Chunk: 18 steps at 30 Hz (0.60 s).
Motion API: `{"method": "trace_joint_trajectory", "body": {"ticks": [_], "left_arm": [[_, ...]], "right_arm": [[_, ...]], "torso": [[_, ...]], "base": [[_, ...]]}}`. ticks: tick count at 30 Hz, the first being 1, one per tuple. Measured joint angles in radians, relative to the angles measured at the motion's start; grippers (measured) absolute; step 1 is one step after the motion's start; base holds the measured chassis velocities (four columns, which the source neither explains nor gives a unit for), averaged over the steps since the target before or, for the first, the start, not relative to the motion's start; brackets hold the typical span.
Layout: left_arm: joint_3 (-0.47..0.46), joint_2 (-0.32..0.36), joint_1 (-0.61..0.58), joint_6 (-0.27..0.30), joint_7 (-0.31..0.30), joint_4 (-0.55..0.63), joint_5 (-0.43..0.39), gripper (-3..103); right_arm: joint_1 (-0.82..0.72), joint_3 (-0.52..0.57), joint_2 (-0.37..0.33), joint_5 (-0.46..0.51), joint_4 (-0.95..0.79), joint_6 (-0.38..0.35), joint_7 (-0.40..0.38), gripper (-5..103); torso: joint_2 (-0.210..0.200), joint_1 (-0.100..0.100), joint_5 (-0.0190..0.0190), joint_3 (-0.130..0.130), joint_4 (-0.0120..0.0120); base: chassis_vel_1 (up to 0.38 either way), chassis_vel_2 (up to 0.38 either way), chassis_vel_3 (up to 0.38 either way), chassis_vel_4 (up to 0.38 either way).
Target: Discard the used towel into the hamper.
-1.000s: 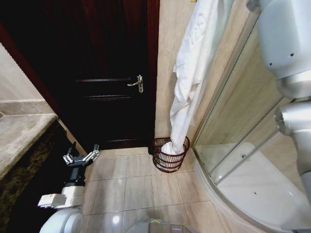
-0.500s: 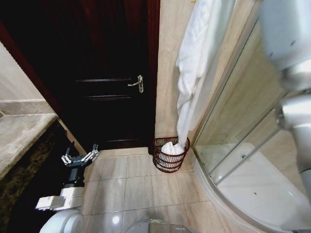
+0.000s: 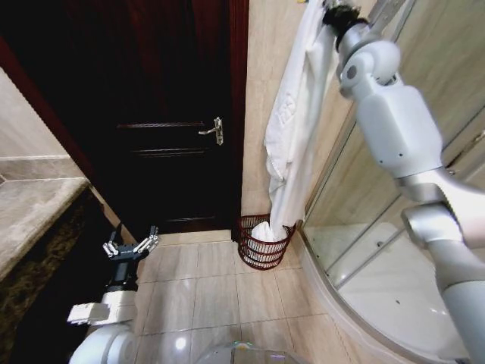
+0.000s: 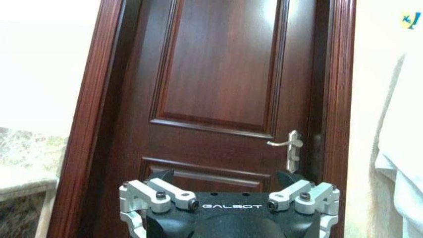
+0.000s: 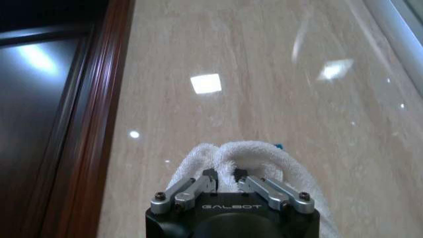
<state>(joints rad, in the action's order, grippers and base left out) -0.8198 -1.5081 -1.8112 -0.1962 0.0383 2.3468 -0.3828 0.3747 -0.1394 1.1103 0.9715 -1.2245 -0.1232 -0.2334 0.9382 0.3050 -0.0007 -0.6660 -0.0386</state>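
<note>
The white towel [image 3: 292, 129] hangs in a long fold along the beige wall, and its lower end lies inside the reddish-brown wire hamper [image 3: 262, 246], which stands on the tiled floor between the dark wooden door [image 3: 163, 114] and the shower enclosure [image 3: 379, 250]. The right gripper [image 5: 225, 182] is raised high beside the wall, its fingers pinched closed on the top of the towel. The left gripper [image 3: 130, 246] is at about counter height, facing the door, with its fingers spread open and holding nothing.

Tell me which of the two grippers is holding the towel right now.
The right gripper, raised high by the wall, is pinched on the white towel, whose lower end sits in the hamper. The left gripper hangs open and empty at about counter height.
</note>
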Motion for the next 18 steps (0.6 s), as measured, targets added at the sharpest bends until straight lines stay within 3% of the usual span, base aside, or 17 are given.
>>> {"method": "trace_joint_trajectory", "body": {"ticks": [18], "left_arm": [[0.003, -0.005, 0.006, -0.003, 0.006, -0.015, 0.006, 100]], "right_arm": [[-0.175, 0.032, 0.006, -0.026, -0.049, 0.047, -0.015, 13]], "torso": [[-0.085, -0.038, 0.0006, 0.047, 0.0]], "base": [[0.0, 0.0, 0.0, 0.0]]}}
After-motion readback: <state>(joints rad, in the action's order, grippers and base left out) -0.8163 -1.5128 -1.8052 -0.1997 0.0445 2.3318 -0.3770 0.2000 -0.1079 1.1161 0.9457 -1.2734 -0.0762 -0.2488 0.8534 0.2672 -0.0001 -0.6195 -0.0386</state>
